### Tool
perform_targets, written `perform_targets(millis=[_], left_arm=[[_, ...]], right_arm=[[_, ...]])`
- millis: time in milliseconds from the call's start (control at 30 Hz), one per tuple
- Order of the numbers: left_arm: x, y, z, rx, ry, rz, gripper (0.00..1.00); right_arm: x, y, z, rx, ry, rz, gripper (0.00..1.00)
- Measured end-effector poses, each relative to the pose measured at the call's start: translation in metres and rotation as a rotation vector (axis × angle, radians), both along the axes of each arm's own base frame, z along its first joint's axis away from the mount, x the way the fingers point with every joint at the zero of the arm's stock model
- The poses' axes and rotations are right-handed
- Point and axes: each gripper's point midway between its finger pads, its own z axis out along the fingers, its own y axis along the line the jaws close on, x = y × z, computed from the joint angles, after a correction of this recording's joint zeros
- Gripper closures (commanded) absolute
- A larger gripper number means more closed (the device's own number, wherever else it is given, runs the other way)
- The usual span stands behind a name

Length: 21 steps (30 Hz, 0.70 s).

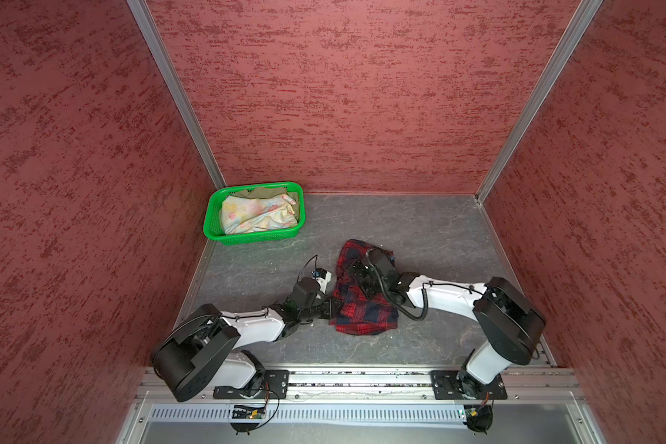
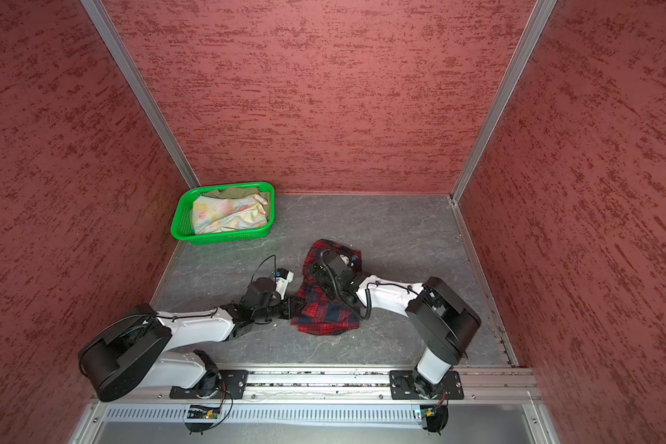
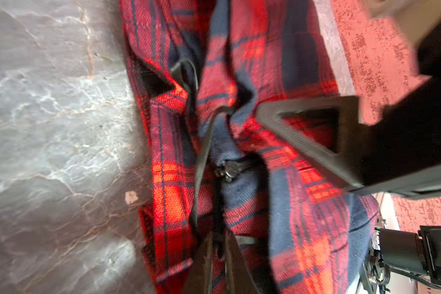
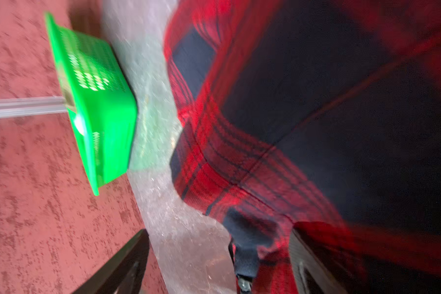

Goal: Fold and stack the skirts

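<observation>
Left tool [image 3: 219, 244] pinches plaid skirt [image 1: 366, 311] edge; right tool [image 4: 219, 229] spread wide (bare floor [image 1: 439, 238] beside).

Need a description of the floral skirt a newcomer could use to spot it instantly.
Find the green basket in the back-left corner of the table. The floral skirt is the crumpled cloth lying on top inside it. It is pastel yellow and blue with pink blotches, unlike the olive skirt peeking out at the basket's far edge and the red-navy plaid skirt out on the table.

The olive skirt [image 1: 265, 191] lies mostly hidden beneath the floral skirt [image 1: 254, 215].
</observation>
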Motion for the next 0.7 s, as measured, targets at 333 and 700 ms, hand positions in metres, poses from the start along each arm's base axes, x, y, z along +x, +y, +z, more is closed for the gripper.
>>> perform_targets(millis=[333, 700], left_arm=[[0.006, -0.005, -0.004, 0.048, 0.04, 0.014, 0.91], [0.007, -0.002, 0.013, 0.056, 0.034, 0.027, 0.85]], right_arm=[[0.011, -0.037, 0.087, -0.027, -0.228, -0.105, 0.14], [-0.013, -0.092, 0.059, -0.36, -0.186, 0.012, 0.26]])
